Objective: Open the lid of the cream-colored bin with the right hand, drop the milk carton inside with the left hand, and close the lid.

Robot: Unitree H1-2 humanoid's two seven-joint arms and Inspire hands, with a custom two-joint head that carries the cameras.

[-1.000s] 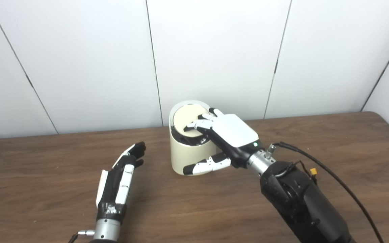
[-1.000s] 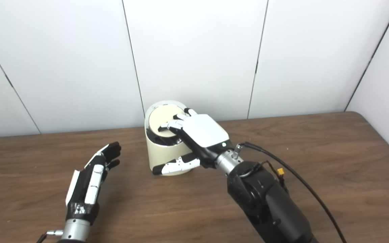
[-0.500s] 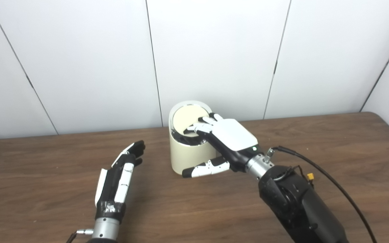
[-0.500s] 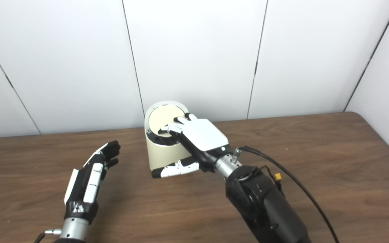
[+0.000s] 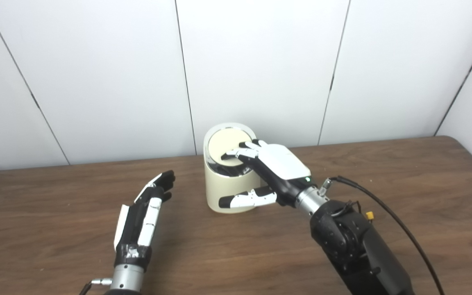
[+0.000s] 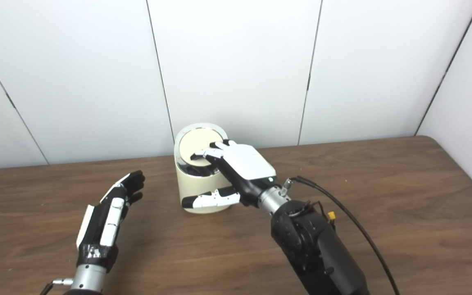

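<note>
Left eye view shows your left hand [image 5: 144, 213] open and empty, palm turned inward, low over the table [image 5: 404, 164] toward its near left part, so the carton is probably inside already; no milk carton is visible. At the far edge, the cream-colored bin [image 5: 224, 188] stands with your right hand [image 5: 275, 168] spread, fingers [image 5: 240, 152] resting on the lid [image 5: 223, 146], thumb beside the wall, holding nothing, likely pressing it closed.

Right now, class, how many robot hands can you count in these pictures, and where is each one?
2. The left hand is open above the table, left of the cream-colored bin. The right hand lies with its fingers on the bin's lid.
</note>
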